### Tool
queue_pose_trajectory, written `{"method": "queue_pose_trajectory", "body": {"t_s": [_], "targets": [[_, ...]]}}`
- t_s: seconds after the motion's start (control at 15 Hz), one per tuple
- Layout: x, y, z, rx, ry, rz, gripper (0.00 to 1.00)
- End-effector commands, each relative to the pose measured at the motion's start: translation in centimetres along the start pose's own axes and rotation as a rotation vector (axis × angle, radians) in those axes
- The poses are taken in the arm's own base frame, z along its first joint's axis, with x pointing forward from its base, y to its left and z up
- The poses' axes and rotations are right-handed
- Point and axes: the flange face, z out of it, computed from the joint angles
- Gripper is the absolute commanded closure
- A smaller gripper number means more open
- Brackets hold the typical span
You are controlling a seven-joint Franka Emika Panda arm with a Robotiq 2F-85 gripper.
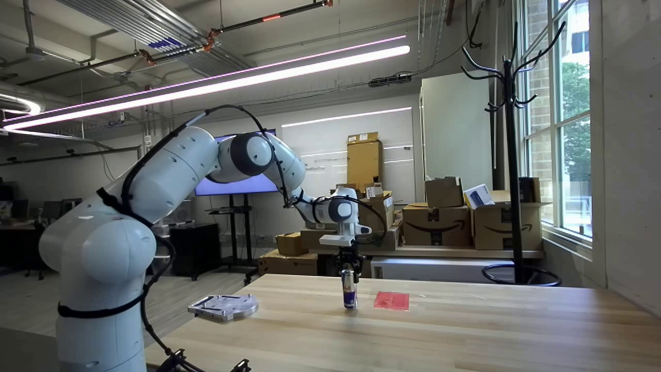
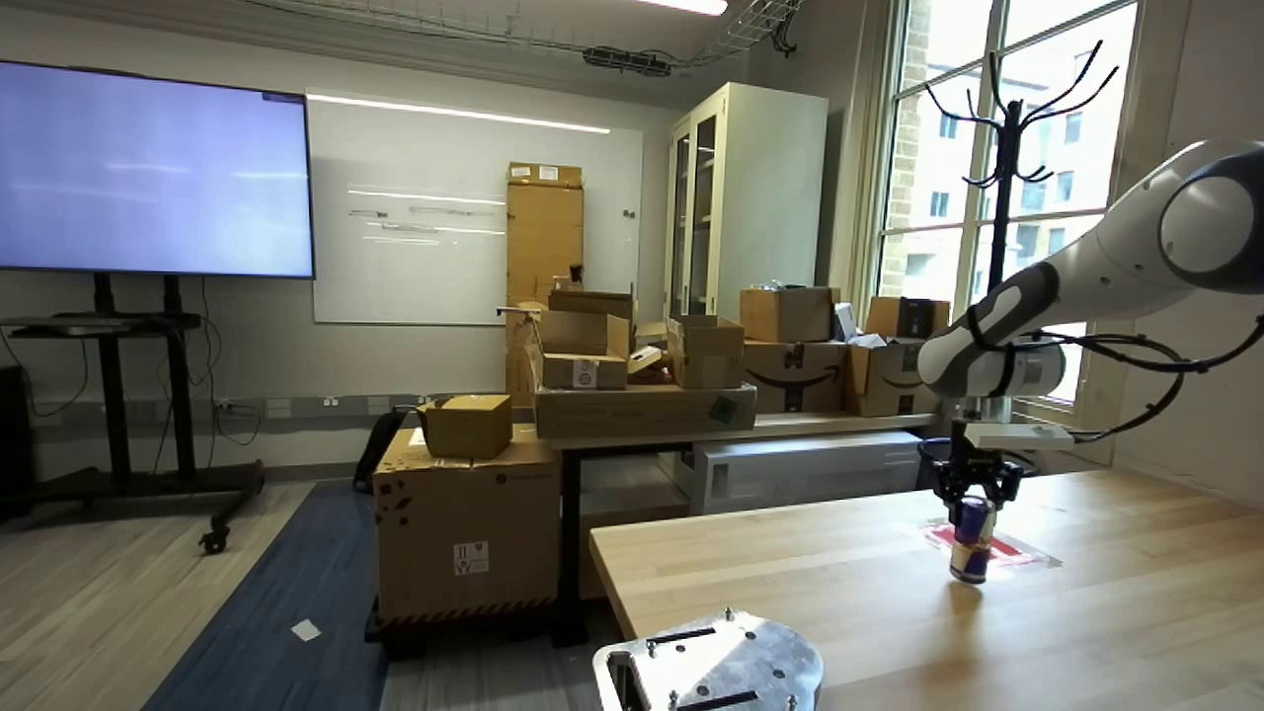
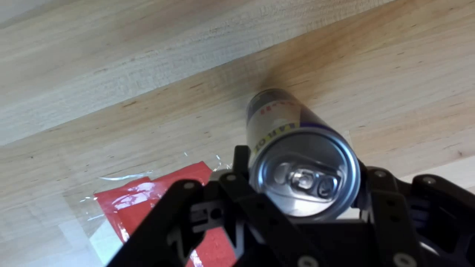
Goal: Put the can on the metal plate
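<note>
The can [image 1: 349,297] is a slim blue, silver and yellow cylinder with a metal lid, near the table's middle. It also shows in an exterior view [image 2: 972,543] and in the wrist view [image 3: 280,116]. My gripper [image 1: 349,266] points down over it. In the wrist view my gripper [image 3: 302,167] has a finger against each side of the can's top, shut on it. The can is near upright; I cannot tell whether its base touches the table. The metal plate [image 1: 224,306] is silvery and low, at the table's edge; it also shows in an exterior view [image 2: 731,657], cut off below.
A flat red packet [image 1: 391,300] in clear plastic lies beside the can; it shows in the wrist view [image 3: 148,196] too. The wooden table [image 1: 465,336] has its edge near the plate. Cardboard boxes [image 1: 436,225] and a coat rack [image 1: 511,155] stand behind the table.
</note>
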Motion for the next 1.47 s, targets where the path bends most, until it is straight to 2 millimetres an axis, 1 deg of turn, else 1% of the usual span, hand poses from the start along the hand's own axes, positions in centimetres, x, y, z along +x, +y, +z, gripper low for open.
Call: {"method": "queue_pose_trajectory", "body": {"t_s": [0.0,0.2,0.47,0.6,0.67,0.8,0.93,1.13,1.4], "targets": [[-1.9,0.4,-5.3,0.007,0.014,-0.03,0.67],[-3.7,-0.2,-9.3,-0.008,0.039,-0.055,0.67],[-7.6,-3.3,-14.6,-0.029,0.064,-0.13,0.67],[-9.6,-5.8,-17.1,-0.032,0.085,-0.175,0.67],[-10.6,-7.4,-18.0,-0.029,0.103,-0.204,0.67],[-12.7,-10.4,-19.5,-0.014,0.124,-0.261,0.67],[-14.4,-13.9,-20.1,0.002,0.134,-0.319,0.67],[-16.9,-18.9,-19.9,0.013,0.126,-0.411,0.67],[-20.0,-26.2,-18.0,0.014,0.102,-0.537,0.67]]}}
